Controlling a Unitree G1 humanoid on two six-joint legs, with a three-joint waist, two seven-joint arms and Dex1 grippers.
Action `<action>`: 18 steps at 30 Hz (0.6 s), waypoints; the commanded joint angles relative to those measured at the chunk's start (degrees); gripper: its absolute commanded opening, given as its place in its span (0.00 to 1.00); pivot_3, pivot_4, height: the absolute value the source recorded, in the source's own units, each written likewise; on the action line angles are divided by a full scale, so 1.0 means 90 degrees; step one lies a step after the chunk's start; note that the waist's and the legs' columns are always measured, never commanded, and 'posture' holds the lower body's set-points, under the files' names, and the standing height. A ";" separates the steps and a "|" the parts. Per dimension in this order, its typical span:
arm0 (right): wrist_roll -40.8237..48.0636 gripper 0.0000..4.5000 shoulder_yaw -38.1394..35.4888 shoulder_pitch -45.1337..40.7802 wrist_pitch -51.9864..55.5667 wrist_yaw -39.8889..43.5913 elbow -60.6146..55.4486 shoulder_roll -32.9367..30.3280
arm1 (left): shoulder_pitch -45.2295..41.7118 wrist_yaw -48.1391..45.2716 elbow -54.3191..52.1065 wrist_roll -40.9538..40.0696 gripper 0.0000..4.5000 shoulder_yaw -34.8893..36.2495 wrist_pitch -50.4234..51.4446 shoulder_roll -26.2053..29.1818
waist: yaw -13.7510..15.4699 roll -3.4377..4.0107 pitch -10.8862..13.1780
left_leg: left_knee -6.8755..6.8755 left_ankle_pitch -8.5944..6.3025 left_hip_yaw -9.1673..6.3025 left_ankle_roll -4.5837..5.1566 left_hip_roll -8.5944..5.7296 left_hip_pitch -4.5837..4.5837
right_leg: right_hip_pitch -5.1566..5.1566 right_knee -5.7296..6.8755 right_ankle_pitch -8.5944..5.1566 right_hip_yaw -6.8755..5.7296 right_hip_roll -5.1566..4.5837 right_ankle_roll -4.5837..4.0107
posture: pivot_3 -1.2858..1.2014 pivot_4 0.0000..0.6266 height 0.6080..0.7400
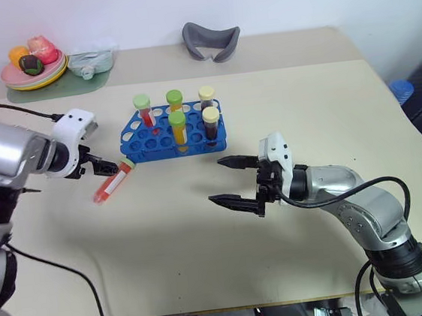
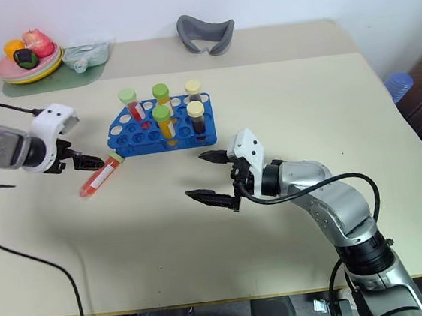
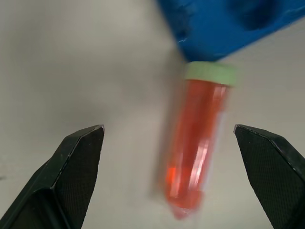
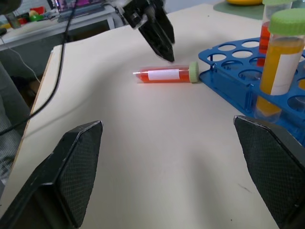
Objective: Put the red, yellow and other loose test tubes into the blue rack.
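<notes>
The blue rack (image 1: 142,139) stands left of the table's middle with several capped tubes upright in it, red, yellow and dark. One loose red tube (image 1: 113,182) with a green cap lies flat on the table by the rack's near left corner, cap toward the rack. My left gripper (image 1: 103,168) hovers just above this tube, pointing down, open, with the tube (image 3: 195,143) below and between its fingers (image 3: 78,157). My right gripper (image 1: 218,180) stands open and empty right of the rack, pointing left; in its wrist view I see the tube (image 4: 164,75) and the rack (image 4: 228,71).
A plate of toy food (image 1: 32,71) on a green mat and a clear plastic bag (image 1: 92,61) sit at the back left corner. A grey curved object (image 1: 211,41) lies at the back edge. Bare tabletop stretches in front of and right of the rack.
</notes>
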 commanded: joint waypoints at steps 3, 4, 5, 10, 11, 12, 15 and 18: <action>-0.0014 1.00 -0.0001 0.0189 -0.0148 -0.0171 -0.0375 0.0129 | -0.0646 -0.0857 0.0999 0.0666 0.99 -0.1079 -0.0270 -0.0428 | 0.0003 -0.0001 0.0001 | 0.0004 0.0000 0.0001 -0.0001 0.0000 -0.0007 | -0.0007 0.0000 0.0000 0.0002 0.0000 0.0000 | 0.52 0.24 1.00; -0.0019 1.00 0.0007 0.0213 -0.0150 -0.0201 -0.0400 0.0143 | -0.0712 -0.0966 0.1134 0.0737 0.99 -0.1177 -0.0298 -0.0507 | 0.0005 -0.0001 0.0001 | 0.0005 0.0000 0.0000 0.0000 0.0000 -0.0010 | -0.0008 0.0002 0.0000 0.0000 -0.0001 0.0000 | 0.52 0.24 1.00; -0.0018 1.00 0.0012 0.0251 -0.0151 -0.0243 -0.0437 0.0164 | -0.0781 -0.1053 0.1361 0.0789 0.99 -0.1230 -0.0300 -0.0644 | 0.0005 0.0000 0.0001 | 0.0006 0.0000 -0.0001 -0.0001 0.0000 -0.0012 | -0.0008 0.0002 0.0000 0.0000 -0.0001 0.0000 | 0.52 0.24 1.00; -0.0028 1.00 0.0040 0.0337 -0.0142 -0.0372 -0.0536 0.0208 | -0.1024 -0.1582 0.2184 0.1222 0.99 -0.1449 -0.0694 -0.0992 | 0.0004 0.0002 0.0000 | 0.0008 0.0000 0.0000 0.0000 0.0000 -0.0007 | -0.0004 0.0006 0.0000 0.0000 -0.0002 0.0000 | 0.52 0.24 1.00; -0.0029 1.00 0.0042 0.0344 -0.0143 -0.0387 -0.0543 0.0209 | -0.1070 -0.1711 0.2336 0.1333 0.99 -0.1506 -0.0823 -0.1045 | 0.0005 0.0003 -0.0001 | 0.0009 0.0000 0.0000 0.0000 0.0000 -0.0006 | -0.0004 0.0007 0.0000 0.0001 -0.0002 0.0000 | 0.52 0.24 1.00; -0.0033 1.00 0.0048 0.0344 -0.0148 -0.0398 -0.0546 0.0210 | -0.1111 -0.1869 0.2461 0.1455 0.99 -0.1591 -0.0985 -0.1076 | 0.0010 0.0004 -0.0002 | 0.0009 0.0000 -0.0001 0.0000 0.0000 -0.0004 | -0.0002 0.0008 0.0000 0.0001 -0.0002 0.0000 | 0.52 0.24 1.00; -0.0044 1.00 0.0057 0.0332 -0.0161 -0.0406 -0.0541 0.0201 | -0.1201 -0.2232 0.2738 0.1749 0.99 -0.1714 -0.1257 -0.1149 | 0.0015 0.0006 -0.0003 | 0.0011 0.0000 0.0000 0.0000 -0.0001 0.0001 | 0.0005 0.0008 0.0000 0.0000 -0.0003 0.0001 | 0.52 0.24 1.00; -0.0050 1.00 0.0055 0.0316 -0.0165 -0.0397 -0.0531 0.0192 | -0.1271 -0.2505 0.2955 0.2011 0.99 -0.1746 -0.1442 -0.1214 | 0.0013 0.0009 -0.0005 | 0.0012 0.0001 0.0000 0.0000 -0.0001 0.0004 | 0.0006 0.0013 0.0000 0.0001 -0.0003 0.0001 | 0.52 0.24 1.00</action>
